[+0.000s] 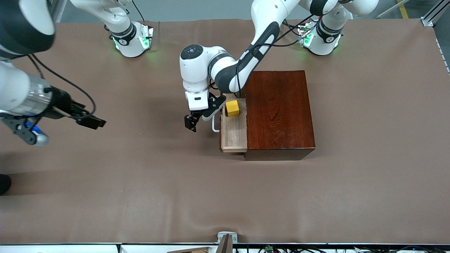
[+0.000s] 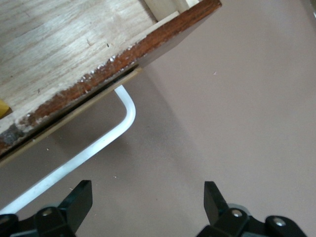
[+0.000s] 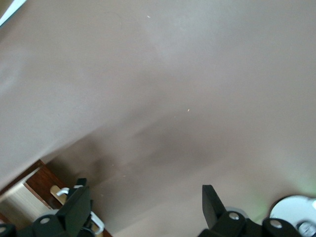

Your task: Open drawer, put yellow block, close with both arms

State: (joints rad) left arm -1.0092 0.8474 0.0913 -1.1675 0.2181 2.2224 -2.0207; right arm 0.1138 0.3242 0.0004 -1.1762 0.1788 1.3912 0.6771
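Observation:
The drawer [image 1: 233, 131] stands pulled out of the dark mahogany box [image 1: 277, 112], toward the right arm's end of the table. The yellow block [image 1: 232, 108] lies in its pale tray. The white bar handle [image 1: 214, 125] sticks out from the drawer's front. My left gripper [image 1: 191, 123] is open and empty, just beside the handle and in front of the drawer. The left wrist view shows the handle [image 2: 98, 145], the reddish drawer front [image 2: 123, 59] and the gripper [image 2: 146, 202] apart from both. My right gripper [image 1: 92, 122] hangs open and empty over bare table, well away from the drawer [image 3: 144, 207].
The brown table cover [image 1: 225, 189] spreads all round the box. A metal bracket [image 1: 226, 240] sits at the table edge nearest the camera. A dark object [image 1: 3, 182] shows at the view's edge at the right arm's end.

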